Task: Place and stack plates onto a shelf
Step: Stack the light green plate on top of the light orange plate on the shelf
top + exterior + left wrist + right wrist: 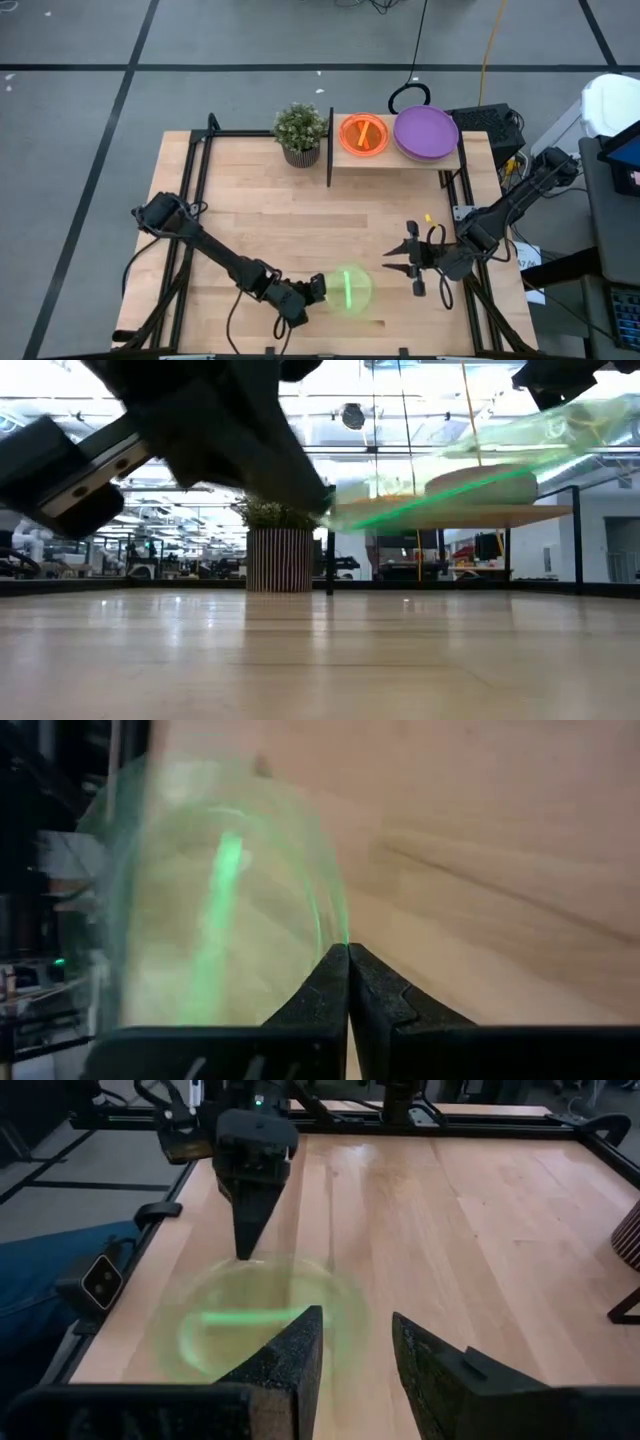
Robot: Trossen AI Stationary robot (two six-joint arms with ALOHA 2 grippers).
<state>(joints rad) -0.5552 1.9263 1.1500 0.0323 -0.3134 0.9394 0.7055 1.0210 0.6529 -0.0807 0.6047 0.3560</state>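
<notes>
Three plates in view. Left gripper [318,289], near worktop [250,210] front edge: fingers [330,990] clenched on the rim of a translucent lime green plate [347,290], held clear of the surface. Plant [300,132] beside the shelf [395,160]. Shelf carries an orange plate [364,135] and a purple plate [426,132], side by side. Right gripper [404,262]: fingers released, nothing held, just beside the green plate.

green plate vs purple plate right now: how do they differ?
The green plate is see-through; the purple plate is opaque. The green one looks smaller than the purple one. The green one is pinched at its rim by the shut left tool at the table's near edge and lifted at a tilt in the low view; the purple one lies flat on the shelf. Both are round.
</notes>
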